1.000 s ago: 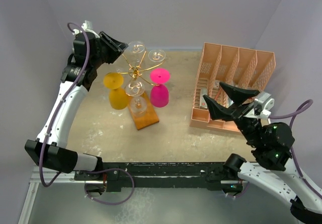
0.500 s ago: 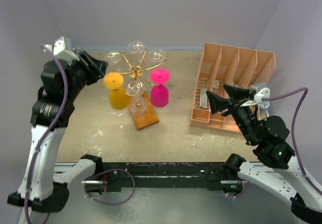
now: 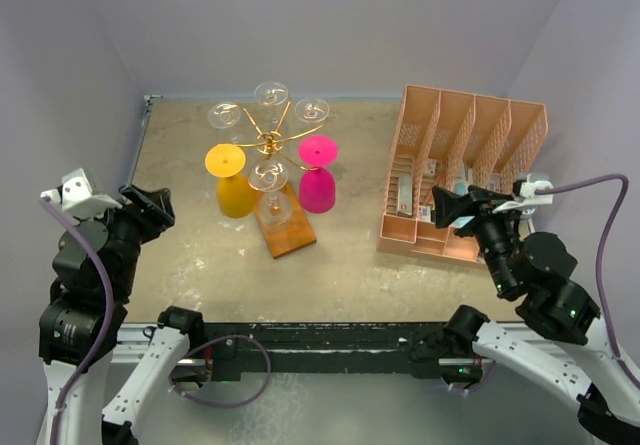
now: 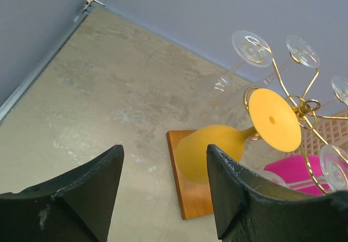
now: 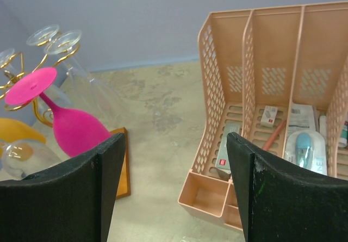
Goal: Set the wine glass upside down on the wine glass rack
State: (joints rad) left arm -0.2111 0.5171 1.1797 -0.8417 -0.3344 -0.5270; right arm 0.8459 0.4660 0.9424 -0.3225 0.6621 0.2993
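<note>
The gold wire wine glass rack stands on its brown wooden base in the middle of the table. Several glasses hang upside down on it: a yellow one, a pink one and clear ones, among them one on the far-left arm. My left gripper is open and empty, well to the near left of the rack. Its wrist view shows the yellow glass and the rack ahead. My right gripper is open and empty in front of the organizer; it also shows in the right wrist view.
A salmon-pink slotted organizer with small items stands at the right, also in the right wrist view. Purple walls close the left, back and right sides. The pink glass hangs at the left in the right wrist view.
My left gripper has drawn back from the rack's far-left side to the near left, leaving a clear glass hanging on that arm. My right gripper has pulled back a little.
</note>
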